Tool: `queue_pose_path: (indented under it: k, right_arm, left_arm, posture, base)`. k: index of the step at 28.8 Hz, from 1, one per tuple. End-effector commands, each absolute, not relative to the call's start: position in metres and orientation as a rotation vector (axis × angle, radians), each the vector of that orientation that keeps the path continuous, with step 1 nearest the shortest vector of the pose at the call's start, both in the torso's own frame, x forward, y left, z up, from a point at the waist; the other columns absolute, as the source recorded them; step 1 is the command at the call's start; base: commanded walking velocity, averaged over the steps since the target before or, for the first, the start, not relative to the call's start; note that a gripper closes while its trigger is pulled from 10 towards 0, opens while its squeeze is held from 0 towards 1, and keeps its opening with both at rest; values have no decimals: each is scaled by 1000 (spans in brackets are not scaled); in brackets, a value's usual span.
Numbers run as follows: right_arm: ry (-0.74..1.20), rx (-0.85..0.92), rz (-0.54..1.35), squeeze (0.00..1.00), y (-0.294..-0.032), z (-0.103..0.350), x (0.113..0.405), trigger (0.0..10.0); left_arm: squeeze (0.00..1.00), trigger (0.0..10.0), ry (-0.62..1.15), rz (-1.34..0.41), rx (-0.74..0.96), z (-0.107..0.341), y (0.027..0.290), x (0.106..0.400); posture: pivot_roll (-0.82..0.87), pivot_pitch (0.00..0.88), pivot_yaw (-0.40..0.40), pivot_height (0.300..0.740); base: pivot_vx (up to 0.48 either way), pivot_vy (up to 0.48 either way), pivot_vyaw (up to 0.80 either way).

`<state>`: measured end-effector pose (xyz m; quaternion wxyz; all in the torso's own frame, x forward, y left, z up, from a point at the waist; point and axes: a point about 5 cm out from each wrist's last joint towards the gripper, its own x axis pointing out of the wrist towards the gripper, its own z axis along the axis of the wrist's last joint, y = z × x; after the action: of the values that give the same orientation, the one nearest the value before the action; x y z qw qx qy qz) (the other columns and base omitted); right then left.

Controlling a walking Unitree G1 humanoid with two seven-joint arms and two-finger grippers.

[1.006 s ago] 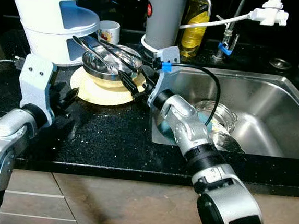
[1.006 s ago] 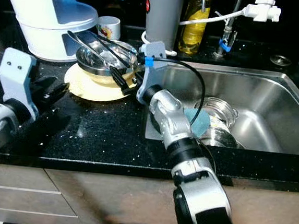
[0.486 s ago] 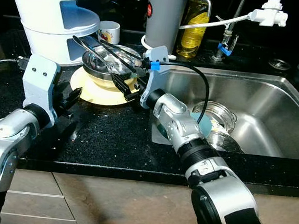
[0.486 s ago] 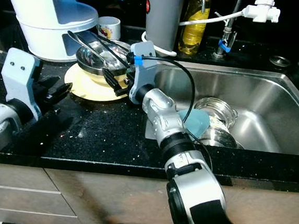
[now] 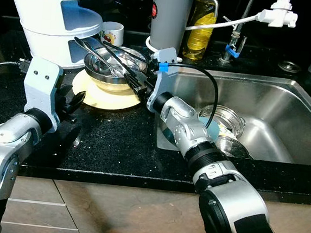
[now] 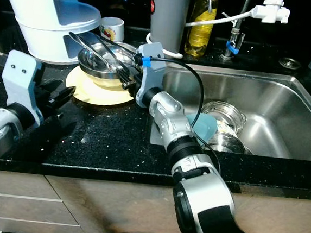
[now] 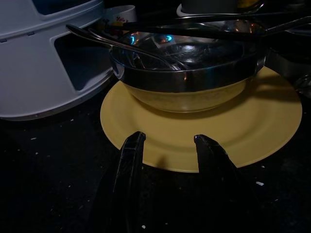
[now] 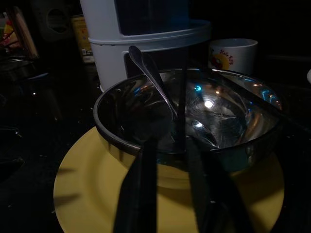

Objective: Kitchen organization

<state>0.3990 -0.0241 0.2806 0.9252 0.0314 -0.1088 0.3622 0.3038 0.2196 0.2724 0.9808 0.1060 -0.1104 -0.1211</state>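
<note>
Little looks sorted yet: the steel bowl (image 5: 115,69) with spoons (image 8: 154,80) sits on the yellow plate (image 7: 204,145) on the counter, and pots (image 5: 224,122) wait in the sink (image 5: 287,106). The right gripper (image 8: 167,187), fingers spread, seems to straddle a thin black handle at the bowl's rim; the left gripper (image 7: 167,145) hovers spread by the plate.

Bowl (image 5: 115,69) on plate (image 5: 105,95) — sink (image 5: 265,112) right.
</note>
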Motion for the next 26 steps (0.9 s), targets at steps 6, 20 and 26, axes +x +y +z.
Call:
queue_pose_path:
  k: [6,20,26]
  right_arm:
    - [-246,81,763,0,-23,291,399,0]
    - [-344,174,759,0,-36,320,396,0]
    - [-379,175,746,0,-50,331,394,0]
  left_arm:
    - [0,10000,-229,-249,214,273,219,304]
    - [0,10000,-242,-250,208,276,221,307]
    - [0,10000,-244,-256,206,277,219,308]
  posture:
    - [11,169,-49,740]
    - [-1,171,-35,740]
    - [-4,174,-31,740]
  base:
    - [0,0,0]
    - [0,0,0]
    - [0,0,0]
